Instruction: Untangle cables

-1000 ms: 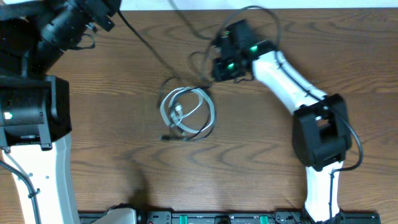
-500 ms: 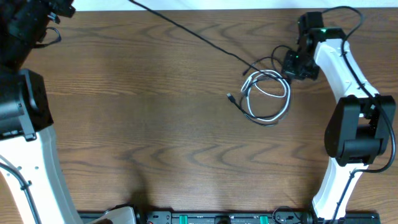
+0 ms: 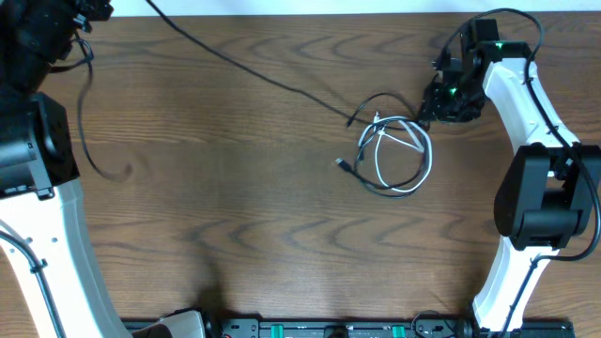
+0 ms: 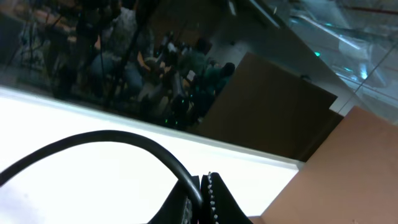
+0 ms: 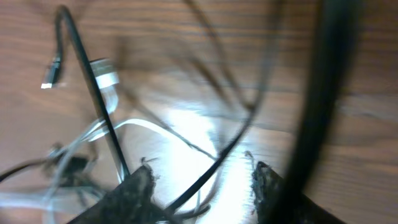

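Note:
A coil of white cable (image 3: pixel 402 158) with a thin black cable (image 3: pixel 376 183) looped into it lies on the table at the right. A long black cable (image 3: pixel 254 70) runs from that coil up to the top left, where my left gripper (image 4: pixel 202 182) is shut on it (image 4: pixel 143 144). My right gripper (image 3: pixel 439 105) hangs at the coil's upper right edge and stands open (image 5: pixel 202 171). A thin black cable (image 5: pixel 230 149) passes loosely between its fingers. The white strands (image 5: pixel 155 127) under it are blurred.
The brown wooden table (image 3: pixel 235 225) holds only the cables. A slack black loop (image 3: pixel 94 160) hangs down beside the left arm (image 3: pixel 38 141). The right arm (image 3: pixel 526 103) reaches in along the right edge. A dark rail (image 3: pixel 329 329) lines the front edge.
The right gripper dragged the coil from the table's middle to the right, then opened. The coil has settled slightly left and down. A slack loop has appeared beside the left arm.

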Tool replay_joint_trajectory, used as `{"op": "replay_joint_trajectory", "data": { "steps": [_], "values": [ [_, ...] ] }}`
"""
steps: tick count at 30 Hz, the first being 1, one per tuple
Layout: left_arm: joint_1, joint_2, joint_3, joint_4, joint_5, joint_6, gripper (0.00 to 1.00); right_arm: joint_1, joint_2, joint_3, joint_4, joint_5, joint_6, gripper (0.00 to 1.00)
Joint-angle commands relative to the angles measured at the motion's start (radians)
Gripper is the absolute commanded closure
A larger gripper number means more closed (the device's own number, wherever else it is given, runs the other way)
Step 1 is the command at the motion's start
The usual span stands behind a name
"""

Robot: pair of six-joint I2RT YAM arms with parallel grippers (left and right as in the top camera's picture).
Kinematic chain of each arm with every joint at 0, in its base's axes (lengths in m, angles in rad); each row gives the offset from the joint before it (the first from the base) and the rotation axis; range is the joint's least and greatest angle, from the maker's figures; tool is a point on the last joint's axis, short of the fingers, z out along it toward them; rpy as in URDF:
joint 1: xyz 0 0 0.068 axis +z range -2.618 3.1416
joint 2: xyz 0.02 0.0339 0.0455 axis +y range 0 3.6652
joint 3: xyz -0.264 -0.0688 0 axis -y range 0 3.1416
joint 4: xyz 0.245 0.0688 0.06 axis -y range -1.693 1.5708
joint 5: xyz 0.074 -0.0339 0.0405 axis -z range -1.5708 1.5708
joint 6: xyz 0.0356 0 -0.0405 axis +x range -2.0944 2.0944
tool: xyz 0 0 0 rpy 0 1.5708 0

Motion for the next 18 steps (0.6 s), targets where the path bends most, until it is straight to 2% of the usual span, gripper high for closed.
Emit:
{"op": "replay_joint_trajectory", "data": {
  "steps": [1,3,5,6,11,18],
  "values": [
    [0.005,-0.008,0.015,-0.002,0.020,0.018,0.93,0.013,-0.106,0.084,-0.035,-0.199,-0.169,0.40],
    [0.005,-0.008,0.015,-0.002,0.021,0.018,0.93,0.034,-0.143,0.107,-0.049,-0.201,-0.199,0.28],
    [0.004,-0.008,0.015,-0.002,0.021,0.018,0.93,0.060,-0.180,0.119,-0.050,-0.200,-0.222,0.09],
    [0.004,-0.008,0.015,-0.002,0.021,0.018,0.93,0.072,-0.193,0.120,-0.043,-0.192,-0.224,0.05],
    [0.004,-0.008,0.015,-0.002,0.021,0.018,0.93,0.168,-0.202,0.111,-0.002,-0.174,-0.242,0.02],
    [0.004,-0.008,0.015,-0.002,0.020,0.018,0.93,0.295,-0.099,0.081,0.037,-0.175,-0.381,0.03]
  ]
}}
